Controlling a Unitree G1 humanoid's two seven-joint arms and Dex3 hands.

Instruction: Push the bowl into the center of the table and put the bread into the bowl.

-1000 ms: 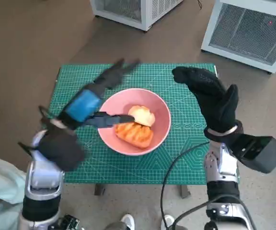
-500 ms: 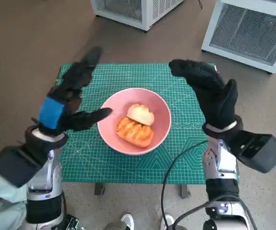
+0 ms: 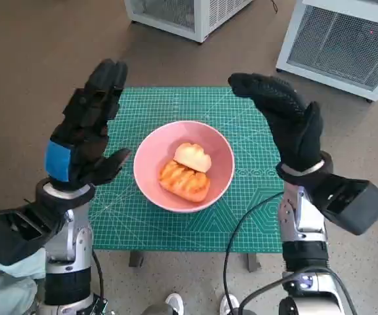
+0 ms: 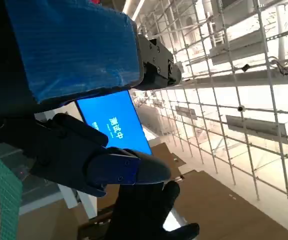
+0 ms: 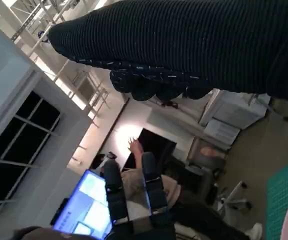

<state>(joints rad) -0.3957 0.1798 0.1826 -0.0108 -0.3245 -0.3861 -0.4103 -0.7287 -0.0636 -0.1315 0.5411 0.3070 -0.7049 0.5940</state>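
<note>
Both raised, left hand [image 3: 84, 134] and right hand [image 3: 284, 121], fingers spread

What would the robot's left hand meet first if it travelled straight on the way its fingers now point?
Probably nothing. The left hand is raised, fingers apart, pointing up and away past the table's far edge; the bowl lies beside that line. Depth is unclear.

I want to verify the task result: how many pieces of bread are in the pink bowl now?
2. A pale round piece lies toward the far side of the pink bowl, and an orange-brown ridged piece lies nearer the robot, touching it. Nothing suggests more hidden underneath.
</note>
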